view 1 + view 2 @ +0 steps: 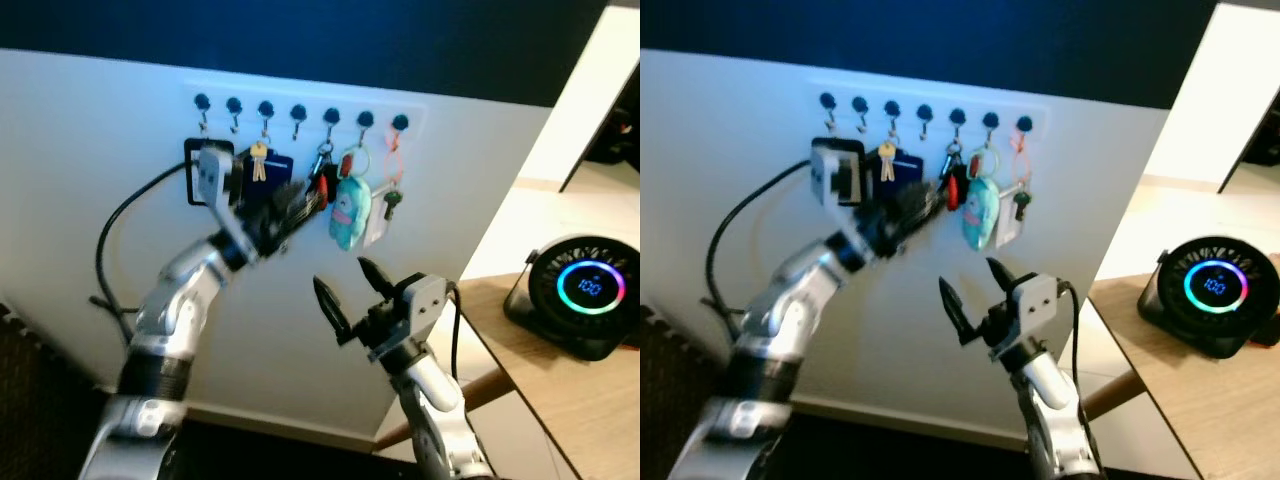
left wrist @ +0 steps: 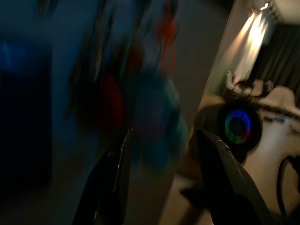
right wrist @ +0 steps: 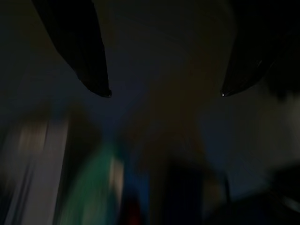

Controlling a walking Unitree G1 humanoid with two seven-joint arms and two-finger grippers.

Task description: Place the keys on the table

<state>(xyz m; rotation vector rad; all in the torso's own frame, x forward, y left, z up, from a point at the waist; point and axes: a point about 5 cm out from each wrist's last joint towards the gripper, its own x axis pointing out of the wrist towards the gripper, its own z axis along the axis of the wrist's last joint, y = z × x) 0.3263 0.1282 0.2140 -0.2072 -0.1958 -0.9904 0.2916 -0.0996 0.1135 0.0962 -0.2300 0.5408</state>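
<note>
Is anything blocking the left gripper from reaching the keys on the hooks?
Nothing visible stands in the way. The left gripper is raised against the wall, its open fingers right beside the red-tagged keys on the hook rack. The teal keychain hangs just past them, so it could get brushed.

Two silver jointed arms, left arm [image 1: 175, 310] trailing a looping black cable [image 1: 115, 235], white wrist housings, right gripper [image 1: 350, 285] showing long black tapering fingers, black collar bands ringing forearms
</note>
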